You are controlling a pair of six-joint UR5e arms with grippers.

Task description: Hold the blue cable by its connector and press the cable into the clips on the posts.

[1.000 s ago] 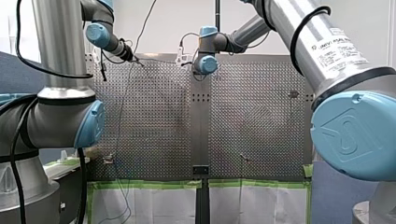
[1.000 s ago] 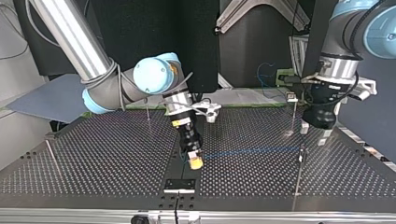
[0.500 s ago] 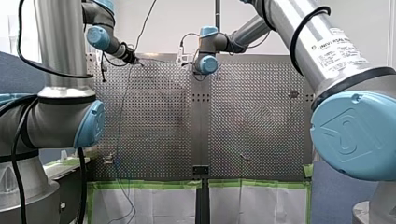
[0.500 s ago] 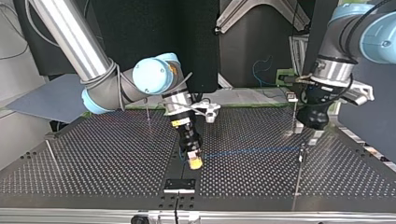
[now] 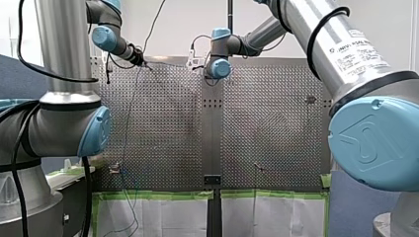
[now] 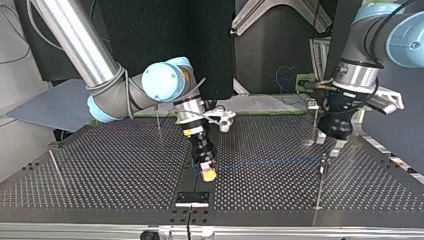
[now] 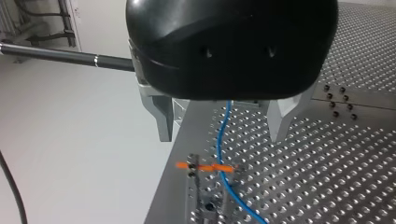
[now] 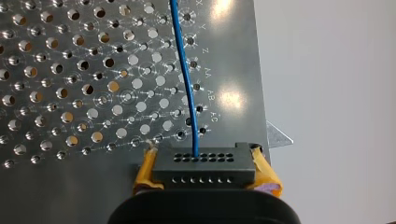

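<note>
In the right wrist view my right gripper is shut on the black connector, with a yellow pad on either side. The blue cable leaves the connector and runs out over the perforated plate. In the top view my right gripper holds the connector low over the table's middle. The blue cable stretches toward the view's right, to a clip on a thin post. My left gripper hovers just behind that post. In the left wrist view my left gripper is open, astride the cable, above an orange-marked clip.
More thin posts stand on the table: one behind my left gripper, one at the back left, one at the far left. A black bracket lies near the table's near edge. Green tape lines the table edge in the front view.
My left gripper has turned about its wrist and shifted slightly toward the top view's left, staying open. My right gripper and the connector have not moved.
</note>
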